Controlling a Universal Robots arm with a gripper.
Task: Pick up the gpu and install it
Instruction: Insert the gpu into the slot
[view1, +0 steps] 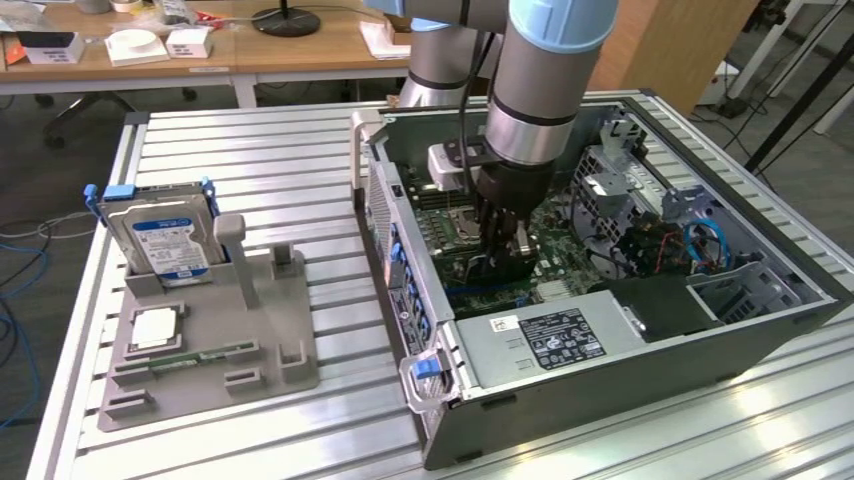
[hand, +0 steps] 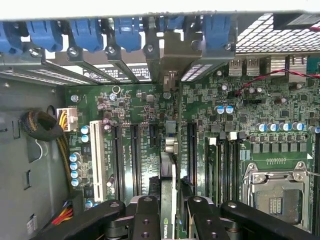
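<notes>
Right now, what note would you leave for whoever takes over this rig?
Claw: shut on the gpu, held edge-on and upright inside the open computer case, down over the motherboard slots.
Gpu: its end bracket reaches the rear slot bay by the blue latches. Whether it is fully seated cannot be told.
Holder on the table: hard drive stands in it; the gpu is gone from it.
Done: pickup and carry into the case.
Left: confirming seating, release.

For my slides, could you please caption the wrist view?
The hand holds the gpu edge-on above the motherboard slots, its bracket toward the blue-latched rear openings.
</notes>
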